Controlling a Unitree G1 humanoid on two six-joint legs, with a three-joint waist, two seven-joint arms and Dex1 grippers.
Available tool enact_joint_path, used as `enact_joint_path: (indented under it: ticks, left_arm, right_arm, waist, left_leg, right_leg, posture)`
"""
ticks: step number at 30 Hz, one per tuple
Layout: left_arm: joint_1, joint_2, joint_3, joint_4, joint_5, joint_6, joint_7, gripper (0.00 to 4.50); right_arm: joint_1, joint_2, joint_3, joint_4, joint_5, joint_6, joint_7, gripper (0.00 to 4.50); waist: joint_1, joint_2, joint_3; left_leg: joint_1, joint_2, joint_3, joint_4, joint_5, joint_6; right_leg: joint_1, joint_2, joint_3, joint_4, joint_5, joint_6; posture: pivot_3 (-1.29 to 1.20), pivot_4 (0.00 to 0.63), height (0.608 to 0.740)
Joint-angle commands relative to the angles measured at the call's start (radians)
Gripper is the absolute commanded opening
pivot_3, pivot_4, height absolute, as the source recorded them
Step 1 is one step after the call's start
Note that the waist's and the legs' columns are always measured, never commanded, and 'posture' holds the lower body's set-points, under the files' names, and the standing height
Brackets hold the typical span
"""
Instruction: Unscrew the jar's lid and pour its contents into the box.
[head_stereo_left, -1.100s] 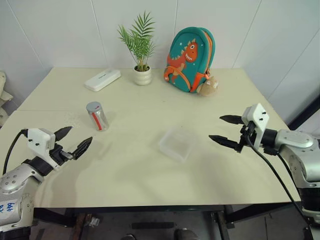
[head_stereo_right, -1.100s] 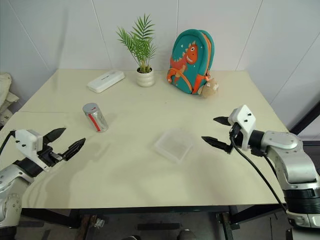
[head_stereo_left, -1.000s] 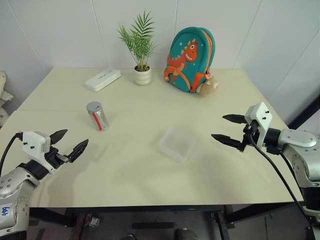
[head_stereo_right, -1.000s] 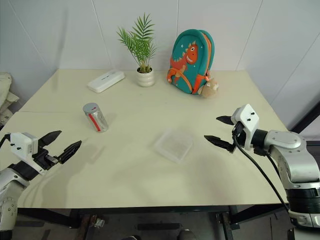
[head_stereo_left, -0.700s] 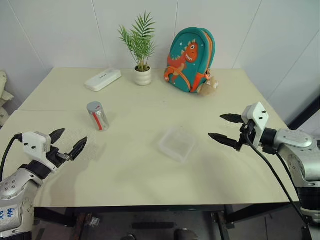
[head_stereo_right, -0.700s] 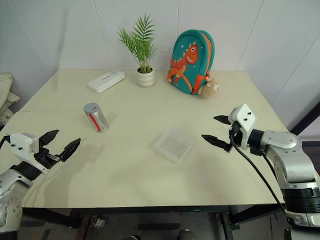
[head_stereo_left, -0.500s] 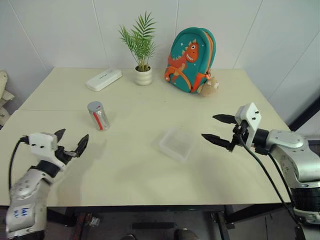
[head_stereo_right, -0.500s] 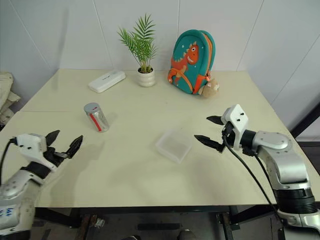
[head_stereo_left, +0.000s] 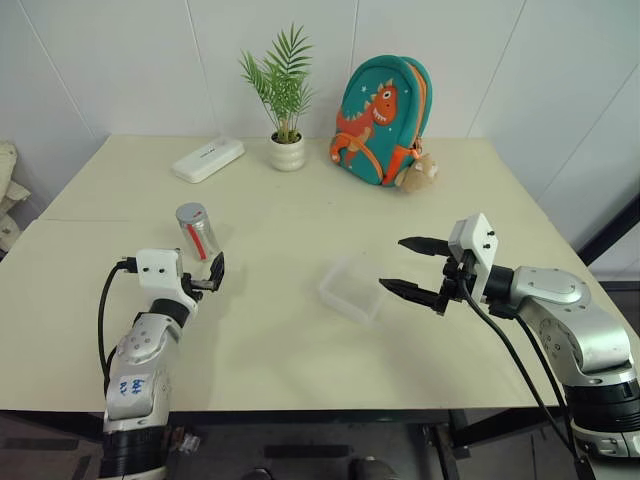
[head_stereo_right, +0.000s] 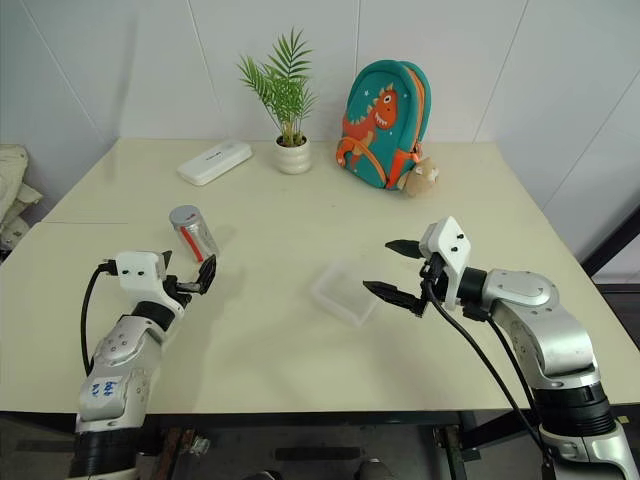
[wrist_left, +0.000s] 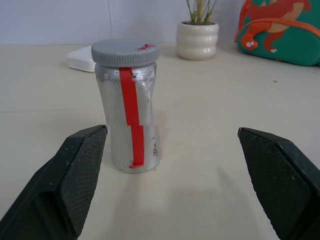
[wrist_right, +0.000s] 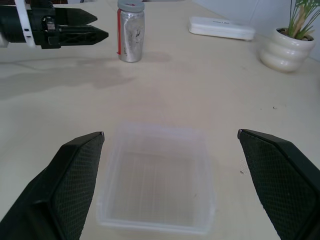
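Cream table (head_stereo_left: 300, 330), white walls behind. Jar (head_stereo_left: 198, 231) upright at left-centre of head frame, long axis vertical, lid (wrist_left: 125, 51) on. My left gripper (head_stereo_left: 205, 277) nearer: sits just below-left of jar in frame, fingers spread, not touching. In left wrist view jar stands ahead, off-centre toward one finger (I'd shift sideways before closing). Right gripper (head_stereo_left: 418, 268) spread, empty, beside box (head_stereo_left: 352, 289) at frame centre.
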Motion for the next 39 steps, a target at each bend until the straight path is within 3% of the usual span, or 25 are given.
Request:
enact_joint_path:
  ticks: [1,14,39]
  left_arm:
    - [-0.054,0.004,0.027,0.021,0.009,-0.009,0.037,4.46]
    - [-0.185,0.074,0.03,0.231,0.038,-0.085,0.023,4.46]
    - [-0.435,0.108,-0.007,0.721,0.085,-0.364,-0.057,4.46]
  right_arm:
    - [-0.015,0.012,-0.014,-0.015,-0.001,-0.025,-0.019,4.5]
    - [-0.014,0.026,-0.017,0.0,-0.007,-0.046,-0.025,4.5]
    - [-0.028,0.021,-0.021,0.008,-0.026,-0.052,-0.045,4.5]
  waist:
    - [0.0,0.0,0.0]
    - [0.004,0.0,0.0]
    - [0.024,0.0,0.0]
  left_leg:
    - [0.0,0.0,0.0,0.0,0.0,0.0]
    - [0.0,0.0,0.0,0.0,0.0,0.0]
    - [0.0,0.0,0.0,0.0,0.0,0.0]
  right_leg:
    - [0.0,0.0,0.0,0.0,0.0,0.0]
    - [0.0,0.0,0.0,0.0,0.0,0.0]
    - [0.0,0.0,-0.001,0.0,0.0,0.001]
  posture:
    - [0.0,0.15,0.74]
    - [0.0,0.15,0.74]
    - [0.0,0.15,0.74]
